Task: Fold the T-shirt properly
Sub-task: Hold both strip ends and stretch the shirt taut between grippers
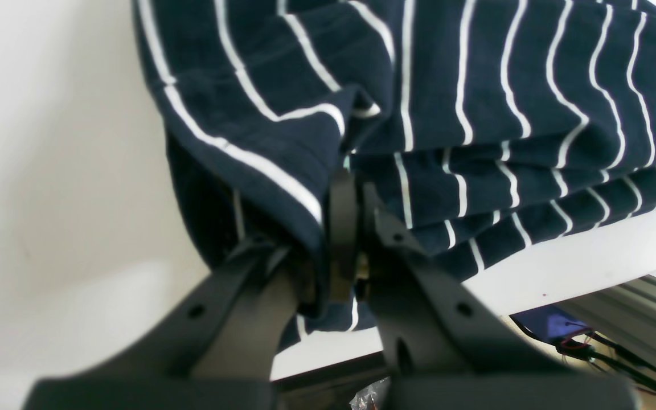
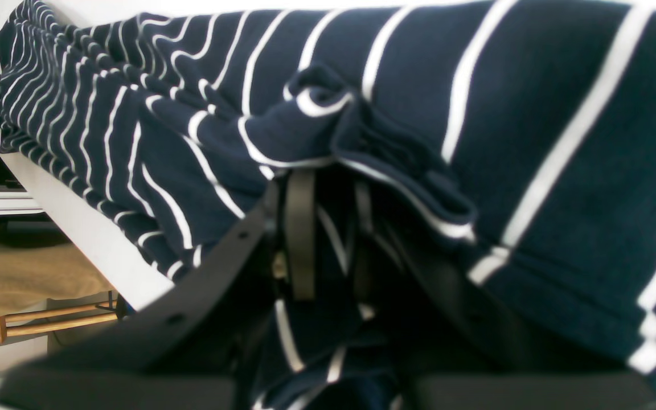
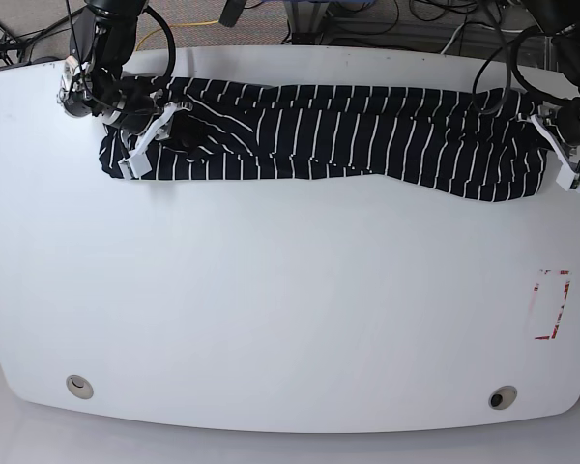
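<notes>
The T-shirt (image 3: pixel 348 135), dark navy with thin white stripes, lies as a long bunched band across the far part of the white table (image 3: pixel 290 309). At its right end in the base view, my left gripper (image 3: pixel 549 145) is shut on the cloth. The left wrist view shows the fingers (image 1: pixel 344 222) pinched together on a folded edge of the T-shirt (image 1: pixel 476 85) near the table's edge. My right gripper (image 3: pixel 169 130) holds the band's left end. In the right wrist view it (image 2: pixel 328 228) is shut on gathered folds of the T-shirt (image 2: pixel 533 142), which drape over and between the fingers.
A red-outlined rectangle (image 3: pixel 551 304) is marked near the table's right edge. Two round holes (image 3: pixel 77 387) (image 3: pixel 503 397) sit near the front edge. Cables (image 3: pixel 387 19) run behind the far edge. A wooden frame (image 2: pixel 49 322) stands beside the table.
</notes>
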Motion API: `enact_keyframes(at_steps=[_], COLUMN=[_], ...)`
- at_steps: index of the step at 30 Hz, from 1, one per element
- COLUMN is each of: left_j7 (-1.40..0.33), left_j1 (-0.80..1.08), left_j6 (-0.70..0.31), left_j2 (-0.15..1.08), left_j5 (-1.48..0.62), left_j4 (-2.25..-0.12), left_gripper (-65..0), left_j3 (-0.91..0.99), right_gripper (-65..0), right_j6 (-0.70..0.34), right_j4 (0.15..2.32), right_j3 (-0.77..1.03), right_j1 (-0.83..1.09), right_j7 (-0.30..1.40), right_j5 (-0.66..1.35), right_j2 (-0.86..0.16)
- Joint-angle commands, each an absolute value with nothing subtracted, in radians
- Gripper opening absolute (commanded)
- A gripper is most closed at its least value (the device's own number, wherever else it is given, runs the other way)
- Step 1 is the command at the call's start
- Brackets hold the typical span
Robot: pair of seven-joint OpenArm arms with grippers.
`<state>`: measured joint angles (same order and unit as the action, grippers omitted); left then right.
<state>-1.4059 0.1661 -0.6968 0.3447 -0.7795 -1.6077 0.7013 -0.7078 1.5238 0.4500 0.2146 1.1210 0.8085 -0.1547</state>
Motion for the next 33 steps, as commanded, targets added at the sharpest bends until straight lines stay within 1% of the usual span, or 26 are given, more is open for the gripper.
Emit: enact_keyframes(at_steps=[1,5,12,17,23,26,29,33], left_j7=[-1.396,-1.396,-1.396,-1.396,-1.396,-1.396,-1.396,-1.396], left_j1=[0.16,0.162,0.162,0.165,0.166,0.168,0.168,0.168], left_j6=[-0.698,-0.698,-0.698,-0.698,-0.698,-0.698,-0.698,-0.698], left_j2=[0.371,0.371,0.372,0.372,0.372,0.372,0.372,0.372], left_j5=[-0.783,-0.783,-0.785,-0.785,-0.82,-0.831,-0.829,-0.829], left_j4=[-1.627,-1.669,-1.776,-1.781,-1.781,-1.781,-1.781,-1.781], left_gripper=[-64.7,-64.9,-65.0,-65.0,-65.0,-65.0,-65.0,-65.0], left_j3=[0.717,0.76,0.768,0.763,0.765,0.765,0.765,0.765], right_gripper=[-56.3,-56.3,-56.3,-56.3,-56.0,-55.6,-55.6,-55.6], right_j6=[-0.698,-0.698,-0.698,-0.698,-0.698,-0.698,-0.698,-0.698], right_j4=[1.526,1.526,1.526,1.535,1.656,1.679,1.684,1.742], right_j3=[0.45,0.45,0.45,0.449,0.45,0.44,0.377,0.302], right_j1=[0.217,0.219,0.219,0.22,0.223,0.216,0.211,0.194], right_j7=[1.153,1.153,1.153,1.153,1.159,1.161,1.161,1.161], right_j5=[0.745,0.742,0.739,0.748,0.892,0.964,1.05,1.159], right_j2=[-0.162,-0.162,-0.162,-0.162,-0.163,-0.163,-0.163,-0.163])
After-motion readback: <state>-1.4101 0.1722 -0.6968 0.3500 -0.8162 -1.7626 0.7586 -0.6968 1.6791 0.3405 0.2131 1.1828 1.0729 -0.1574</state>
